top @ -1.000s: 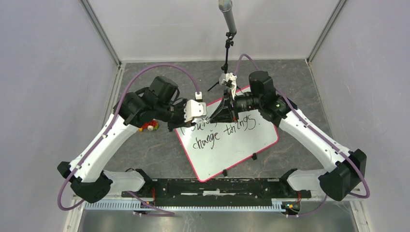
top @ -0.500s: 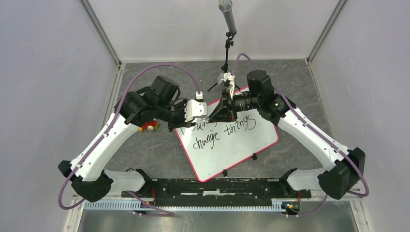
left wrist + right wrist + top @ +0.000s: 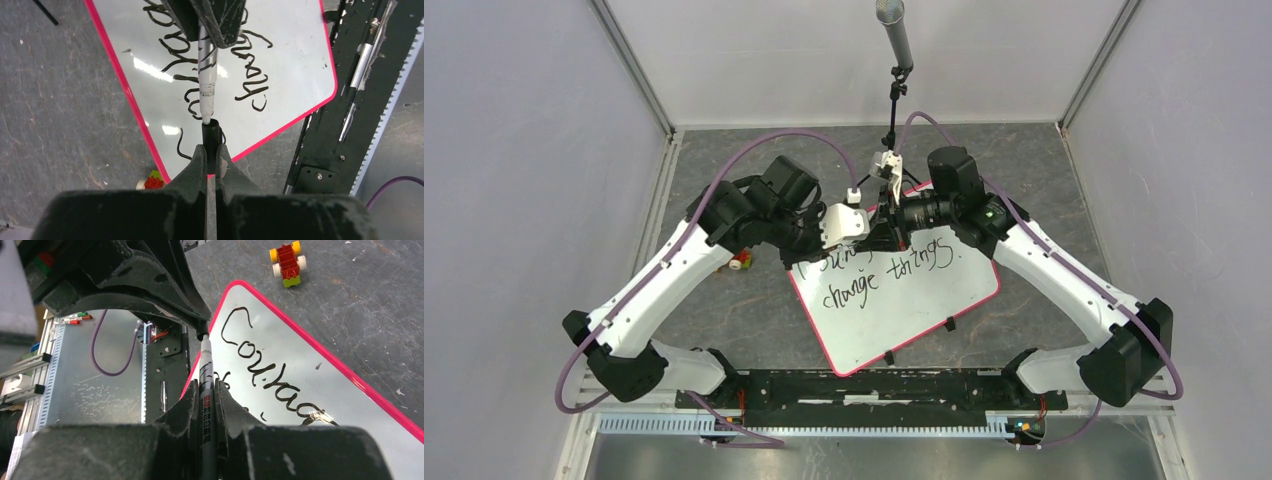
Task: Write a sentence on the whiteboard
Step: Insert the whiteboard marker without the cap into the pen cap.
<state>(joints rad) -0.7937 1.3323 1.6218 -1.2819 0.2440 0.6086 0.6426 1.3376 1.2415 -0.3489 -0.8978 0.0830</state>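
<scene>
One black cap [image 3: 210, 131] is clamped in the left gripper [image 3: 210, 150] over the whiteboard's [image 3: 924, 300] far left corner. The right gripper [image 3: 206, 387] clamps the marker [image 3: 205, 362], its tip at the cap's mouth.

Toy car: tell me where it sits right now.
In the top view the toy car sits on the table just left of the whiteboard, at its left corner, half hidden under the left arm.

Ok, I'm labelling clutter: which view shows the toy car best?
Right wrist: the toy car sits whole and unblocked. The top view catches only a small part of the car; the left wrist view, just a red-green scrap.
</scene>
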